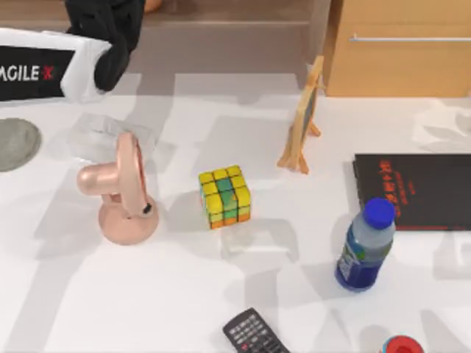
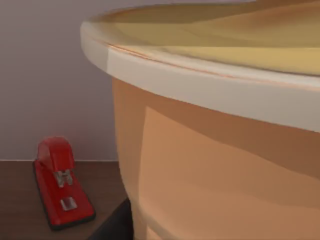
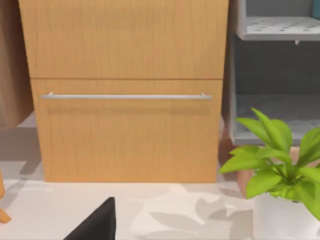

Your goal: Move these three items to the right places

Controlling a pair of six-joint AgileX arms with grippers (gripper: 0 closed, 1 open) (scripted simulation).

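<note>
Apparently left end effector (image 1: 110,55) at table's far-left, vase (image 2: 210,150) close against it; grip state unclear.

The cube (image 1: 225,196) sits mid-table. A pink fan (image 1: 121,193) stands at its nine o'clock, an easel (image 1: 305,118) at one o'clock, a bottle (image 1: 365,246) at four o'clock, a remote (image 1: 254,333) at six. The left arm (image 1: 107,37) reaches over the far edge at eleven.
</note>
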